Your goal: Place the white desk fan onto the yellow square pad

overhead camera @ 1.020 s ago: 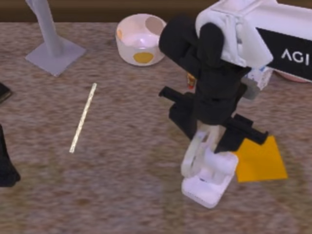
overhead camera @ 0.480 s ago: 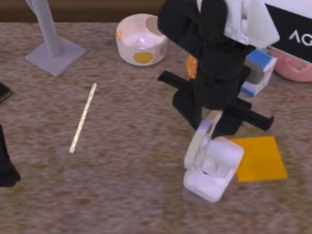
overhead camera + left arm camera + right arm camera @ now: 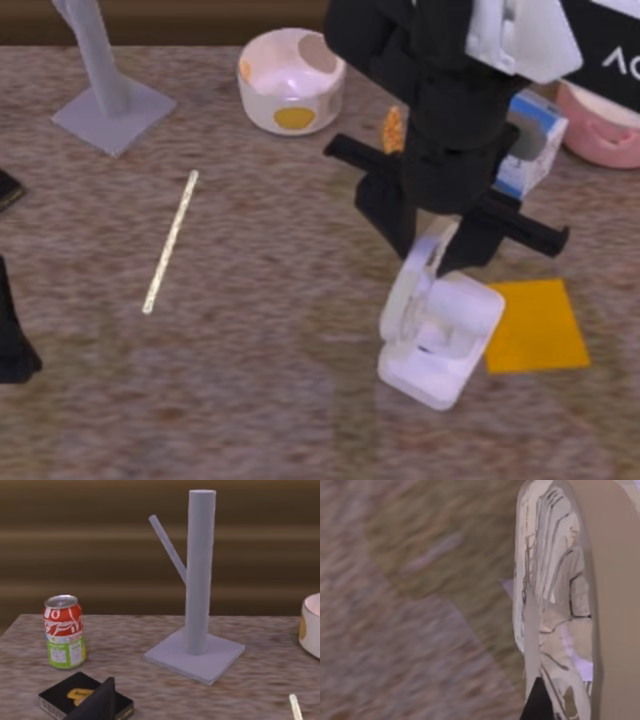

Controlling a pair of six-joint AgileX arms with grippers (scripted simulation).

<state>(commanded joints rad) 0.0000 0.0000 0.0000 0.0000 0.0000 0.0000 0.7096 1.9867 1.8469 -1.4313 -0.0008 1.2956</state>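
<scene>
The white desk fan [image 3: 437,330] hangs above the tabletop [image 3: 260,400], its edge close to the yellow square pad [image 3: 537,325], not yet on it. Behind it, the right claw [image 3: 437,245] grips the fan's round cage to carry it over. The left claw [image 3: 12,350] rests at the left edge; I cannot tell its state.

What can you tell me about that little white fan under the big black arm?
The fan is all white and looks like plastic, with a round wire-cage head, a stubby motor housing and a rectangular base. It hangs just left of the yellow pad, its base overlapping the pad's left edge as seen from above. The right gripper sits over the cage's top rim; the right wrist view shows the cage wires very close up.
</scene>
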